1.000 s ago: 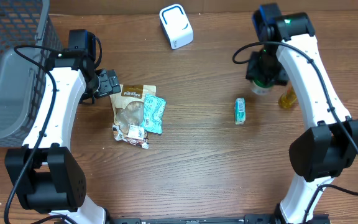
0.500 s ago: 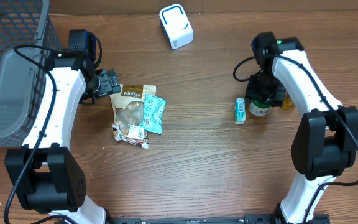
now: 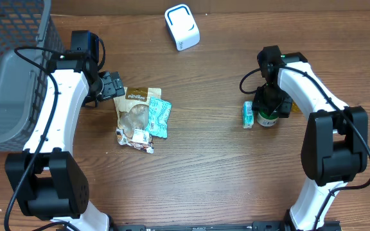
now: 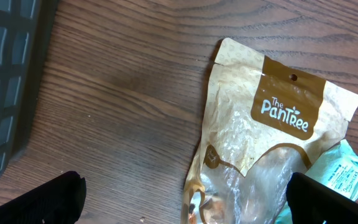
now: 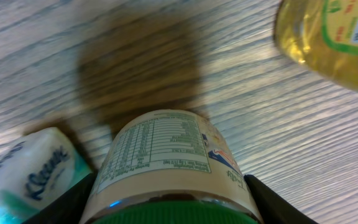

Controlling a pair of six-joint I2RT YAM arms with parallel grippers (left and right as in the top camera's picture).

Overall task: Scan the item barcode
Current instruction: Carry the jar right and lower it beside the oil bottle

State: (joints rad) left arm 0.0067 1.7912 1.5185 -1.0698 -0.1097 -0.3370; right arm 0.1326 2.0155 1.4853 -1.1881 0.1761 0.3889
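Observation:
My right gripper (image 3: 270, 102) is shut on a jar (image 5: 166, 155) with a green lid and a pale nutrition label, its fingers (image 5: 272, 202) on either side just under the lid. The jar (image 3: 267, 117) is upright, down at the tabletop between a Kleenex pack and a yellow bottle; whether it touches the wood I cannot tell. A white barcode scanner (image 3: 182, 27) stands at the back centre. My left gripper (image 3: 114, 85) is open above the top edge of a Pantree snack bag (image 4: 260, 143), with its fingertips (image 4: 42, 202) wide apart.
A teal Kleenex pack (image 3: 248, 114) lies just left of the jar, and a yellow bottle (image 5: 334, 37) lies to its right. A teal packet (image 3: 160, 119) lies on the snack bag's right side. A grey mesh basket (image 3: 11, 70) fills the far left.
My right arm has brought the jar forward and down, from beside the yellow bottle to next to the Kleenex pack. The left arm has not moved.

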